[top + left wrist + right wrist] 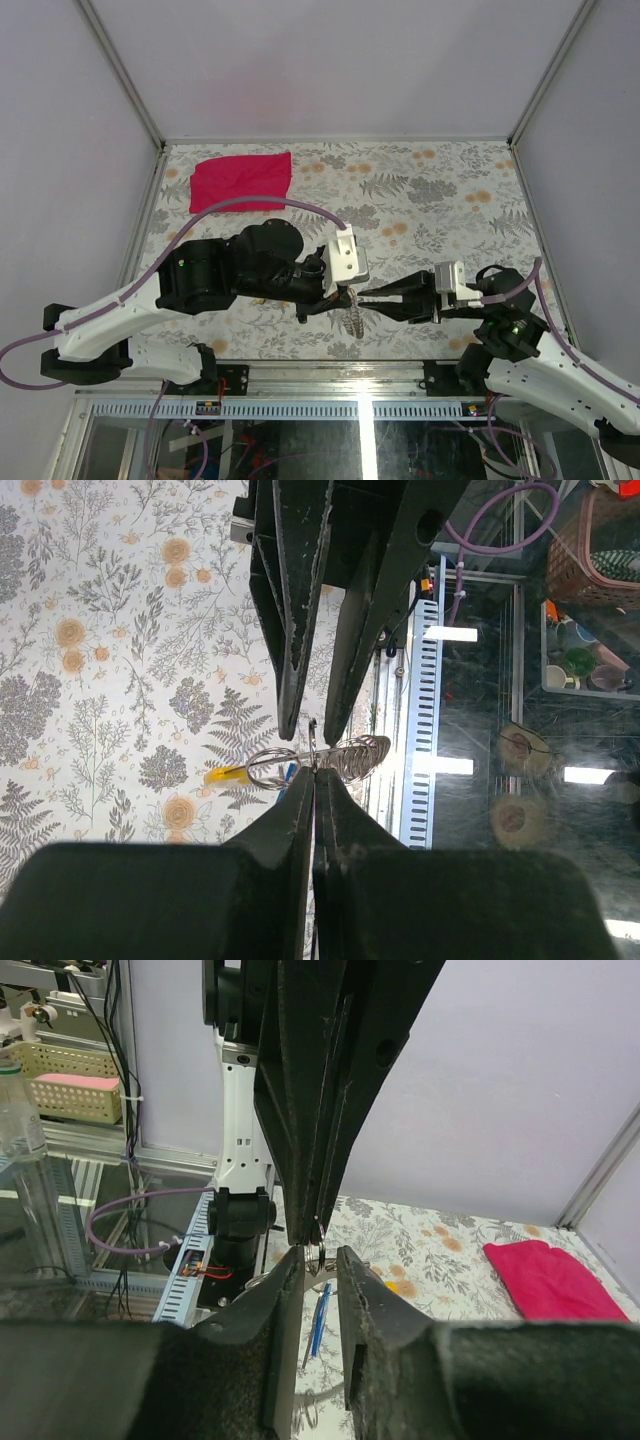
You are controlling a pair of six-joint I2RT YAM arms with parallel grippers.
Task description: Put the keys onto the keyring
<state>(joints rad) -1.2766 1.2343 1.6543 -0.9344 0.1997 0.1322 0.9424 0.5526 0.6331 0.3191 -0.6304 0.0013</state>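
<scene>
1. Thin silvery metal keyring [355, 753] with chain: bright, glossy, smooth.
2. Yellow plastic-headed key [225, 774]: slick plastic.
3. Red cloth [241, 181]: soft, matt.
4. Floral-printed table [430, 200]: matt.
5. Left gripper [313, 777] fingers: black, grainy, matt.

Left claw [314, 777] pinched closed, right claw [320, 1255] slightly parted, tips meeting

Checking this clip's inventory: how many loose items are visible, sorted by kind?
Keys: 2, one yellow key and one blue key
Keyring: 1
Red cloth: 1
Total: 4
</scene>
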